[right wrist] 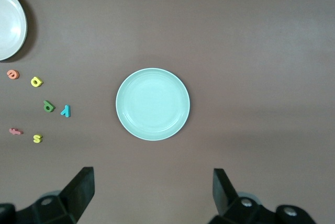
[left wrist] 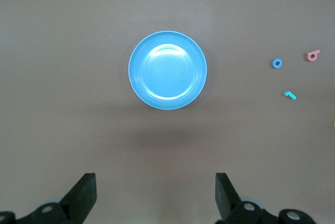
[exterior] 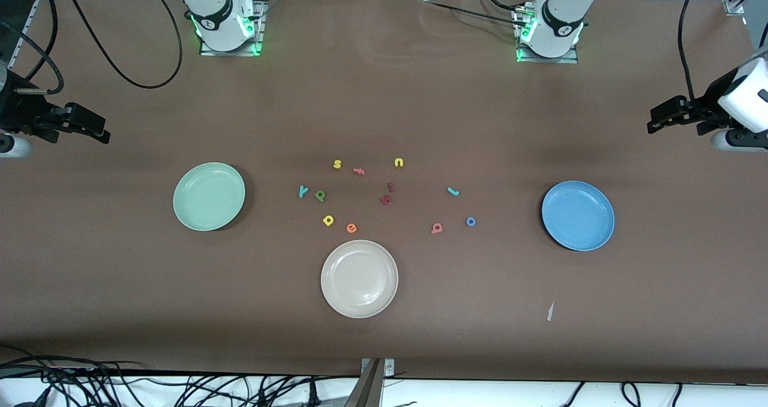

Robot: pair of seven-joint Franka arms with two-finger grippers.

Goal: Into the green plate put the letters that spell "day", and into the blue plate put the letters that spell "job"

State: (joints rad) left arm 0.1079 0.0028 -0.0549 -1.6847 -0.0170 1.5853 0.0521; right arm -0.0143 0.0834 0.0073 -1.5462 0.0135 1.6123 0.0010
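Note:
The green plate (exterior: pixel 209 196) (right wrist: pixel 152 104) lies toward the right arm's end, the blue plate (exterior: pixel 578 215) (left wrist: pixel 167 70) toward the left arm's end. Between them lie the teal y (exterior: pixel 303 191), dark-green d (exterior: pixel 320 195) and yellow a (exterior: pixel 328 220), then the teal j (exterior: pixel 453 191), blue o (exterior: pixel 471 221) and salmon b (exterior: pixel 437 228). My right gripper (exterior: pixel 99 132) (right wrist: pixel 153 190) hangs open and empty high over the table's end past the green plate. My left gripper (exterior: pixel 657 123) (left wrist: pixel 156 192) hangs open and empty past the blue plate.
A beige-white plate (exterior: pixel 359 278) sits nearer the front camera than the letters. Among them lie a yellow s (exterior: pixel 337 164), pink f (exterior: pixel 359 170), yellow u (exterior: pixel 398 162), orange e (exterior: pixel 351 228) and two dark-red letters (exterior: pixel 387 194). A paper scrap (exterior: pixel 549 311) lies near the front edge.

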